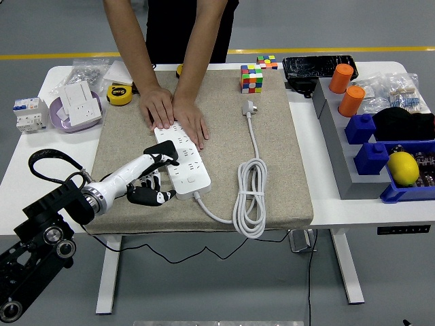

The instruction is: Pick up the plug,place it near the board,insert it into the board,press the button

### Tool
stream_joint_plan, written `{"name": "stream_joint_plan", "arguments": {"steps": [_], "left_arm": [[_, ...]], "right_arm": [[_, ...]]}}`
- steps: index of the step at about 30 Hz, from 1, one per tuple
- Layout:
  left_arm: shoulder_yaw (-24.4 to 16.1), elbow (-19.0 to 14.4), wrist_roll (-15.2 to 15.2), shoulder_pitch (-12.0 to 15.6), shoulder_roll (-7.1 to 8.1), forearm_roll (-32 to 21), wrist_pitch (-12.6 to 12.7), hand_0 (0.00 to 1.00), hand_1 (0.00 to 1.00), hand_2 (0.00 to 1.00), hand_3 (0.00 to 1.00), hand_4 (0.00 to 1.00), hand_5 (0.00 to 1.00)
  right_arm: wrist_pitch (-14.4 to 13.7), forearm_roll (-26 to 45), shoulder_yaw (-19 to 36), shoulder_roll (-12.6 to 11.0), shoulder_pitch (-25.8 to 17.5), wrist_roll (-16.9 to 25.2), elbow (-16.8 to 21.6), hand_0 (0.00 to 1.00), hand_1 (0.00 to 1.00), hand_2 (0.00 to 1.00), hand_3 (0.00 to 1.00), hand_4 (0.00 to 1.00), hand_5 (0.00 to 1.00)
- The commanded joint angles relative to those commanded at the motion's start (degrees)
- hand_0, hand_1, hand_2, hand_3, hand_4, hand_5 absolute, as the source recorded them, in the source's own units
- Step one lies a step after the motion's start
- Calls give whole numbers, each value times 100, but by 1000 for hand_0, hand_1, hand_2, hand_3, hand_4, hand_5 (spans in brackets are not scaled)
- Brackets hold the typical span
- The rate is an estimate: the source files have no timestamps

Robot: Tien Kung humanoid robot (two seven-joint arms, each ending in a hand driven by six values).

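I'm working in what looks like a robotics lab. My white tabletop [41, 159] stands on grey floor with a yellow line [61, 55]. Blue parts bins [375, 157] sit at right.

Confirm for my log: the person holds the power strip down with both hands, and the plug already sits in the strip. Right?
Not quite. In the head view the plug lies loose on the mat, apart from the power strip. The person's hands do press the strip's far end.

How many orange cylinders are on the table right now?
2. One orange cylinder stands on the grey rack at the table's far right; the second orange cylinder stands just nearer on the same rack. Clutter there could hide others.
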Motion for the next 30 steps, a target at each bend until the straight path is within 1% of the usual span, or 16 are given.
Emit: {"name": "stream_joint_plan", "arguments": {"steps": [2,3,4,6,8,9,11,13,16,22,24,25,27,28,30], "left_arm": [[122,22,65,-92,10,594,-84,108,43,157,787,438,59],[144,29,77,-111,3,723,-98,109,41,157,809,435,55],[171,37,89,-134,-10,809,-104,109,41,157,809,435,55],[234,55,89,-187,-40,837,-79,109,41,157,809,435,55],[306,117,63,-248,-77,820,21,109,41,157,809,435,55],[315,127,61,-256,-83,817,34,112,43,157,935,432,62],[363,200,80,-311,-167,819,40,112,43,157,935,432,62],[402,238,116,-360,-242,780,-37,112,43,157,935,432,62],[435,275,143,-410,-291,736,-112,112,45,159,923,429,68],[505,302,165,-428,-277,604,-183,115,46,160,919,428,73],[534,291,178,-426,-270,543,-244,115,46,160,919,428,73],[544,287,176,-423,-268,495,-267,115,46,160,919,428,73],[566,279,159,-419,-268,233,-351,115,46,160,919,428,73],[571,280,153,-422,-269,171,-376,116,46,161,840,423,66],[581,292,146,-431,-272,124,-400,116,46,161,840,423,66]], "right_arm": [[1,11,-14,0,9,4,0,831,755,745,768,998,815],[1,15,-19,0,12,7,0,830,755,744,768,998,815],[3,20,-26,0,19,13,0,830,755,744,768,998,815],[2,32,-38,-1,29,22,0,830,755,744,768,998,815],[2,26,-39,0,32,15,0,830,755,744,768,998,815],[2,25,-39,0,32,14,0,830,755,744,768,998,815],[-5,34,-46,6,27,11,0,830,755,744,768,998,815],[-4,27,-49,6,23,5,0,830,755,744,768,998,815],[1,20,-57,5,22,4,0,830,755,744,768,998,815],[3,14,-69,-4,16,6,0,830,755,744,768,998,815],[4,4,-63,-6,8,0,0,830,755,744,768,998,815],[4,4,-63,-6,5,-1,0,830,755,744,768,998,815],[5,3,-66,-8,-1,-2,0,830,755,744,768,998,815],[5,2,-68,-8,-1,-3,0,830,754,743,767,998,815],[6,5,-74,-9,2,-2,0,830,754,743,767,998,815]]}}
